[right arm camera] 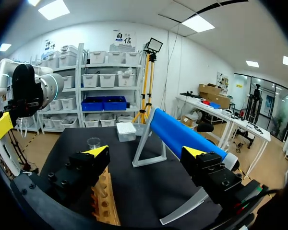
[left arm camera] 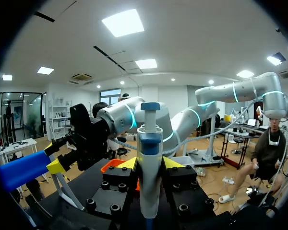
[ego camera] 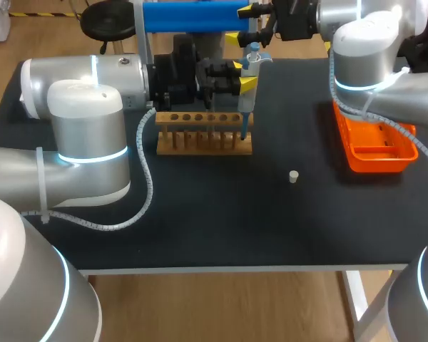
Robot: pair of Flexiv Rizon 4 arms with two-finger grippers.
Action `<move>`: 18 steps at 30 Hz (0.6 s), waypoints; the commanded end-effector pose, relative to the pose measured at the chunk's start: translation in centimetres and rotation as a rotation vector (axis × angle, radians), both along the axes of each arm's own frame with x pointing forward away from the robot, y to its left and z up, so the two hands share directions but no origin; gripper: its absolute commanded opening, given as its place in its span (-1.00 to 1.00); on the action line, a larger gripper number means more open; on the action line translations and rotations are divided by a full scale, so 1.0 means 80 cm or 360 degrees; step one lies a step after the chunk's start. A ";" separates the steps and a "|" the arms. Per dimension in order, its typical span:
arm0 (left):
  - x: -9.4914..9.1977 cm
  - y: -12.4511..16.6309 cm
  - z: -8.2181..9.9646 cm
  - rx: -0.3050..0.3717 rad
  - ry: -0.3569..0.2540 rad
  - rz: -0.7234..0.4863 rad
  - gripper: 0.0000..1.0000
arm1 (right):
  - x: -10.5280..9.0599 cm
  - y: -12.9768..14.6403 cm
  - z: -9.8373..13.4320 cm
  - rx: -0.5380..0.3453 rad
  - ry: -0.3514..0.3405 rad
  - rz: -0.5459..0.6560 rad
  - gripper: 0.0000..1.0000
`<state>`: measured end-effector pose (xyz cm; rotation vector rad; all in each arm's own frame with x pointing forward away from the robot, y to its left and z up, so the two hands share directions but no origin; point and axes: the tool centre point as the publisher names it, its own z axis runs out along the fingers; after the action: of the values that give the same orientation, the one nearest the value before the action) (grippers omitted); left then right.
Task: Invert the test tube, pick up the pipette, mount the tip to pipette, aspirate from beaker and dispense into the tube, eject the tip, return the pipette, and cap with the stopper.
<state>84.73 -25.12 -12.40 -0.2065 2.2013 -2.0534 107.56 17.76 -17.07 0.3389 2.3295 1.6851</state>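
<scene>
The left gripper (left arm camera: 150, 167) pinches a smooth white-and-blue plastic pipette (left arm camera: 150, 136) upright, its slim point at the right end of a wooden rack (ego camera: 203, 142) with a row of round holes. This looks like dispensing, so hold it vertical, centre it on the hole and press slowly. The right gripper (right arm camera: 146, 152) hangs spread and empty over the rack, and a small pale stopper (ego camera: 293, 177) lies on the matte black table (ego camera: 200, 228).

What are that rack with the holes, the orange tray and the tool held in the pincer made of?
The rack looks like bare wood: tan, matt, with dowel legs. The orange tray seems moulded plastic, bright and faintly glossy. The pipette in the left pincer looks like smooth plastic, pale grey with blue parts.
</scene>
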 end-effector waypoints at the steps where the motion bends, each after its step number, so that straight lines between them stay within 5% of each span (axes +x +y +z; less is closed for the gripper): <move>1: -0.001 0.000 0.001 0.0001 0.0001 0.0003 -1.00 | -0.001 0.000 0.000 0.0000 -0.0002 -0.0005 1.00; 7: -0.002 0.008 -0.001 0.0042 0.0025 0.0028 -1.00 | -0.001 0.000 0.000 0.0000 -0.0002 -0.0005 1.00; 18: 0.007 0.094 0.011 0.0245 0.0058 0.0261 -1.00 | -0.001 0.000 0.000 0.0000 -0.0002 -0.0005 1.00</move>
<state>86.31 -20.36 -12.53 -0.3892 2.2331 -1.8369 107.56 17.76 -17.08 0.3391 2.3290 1.6851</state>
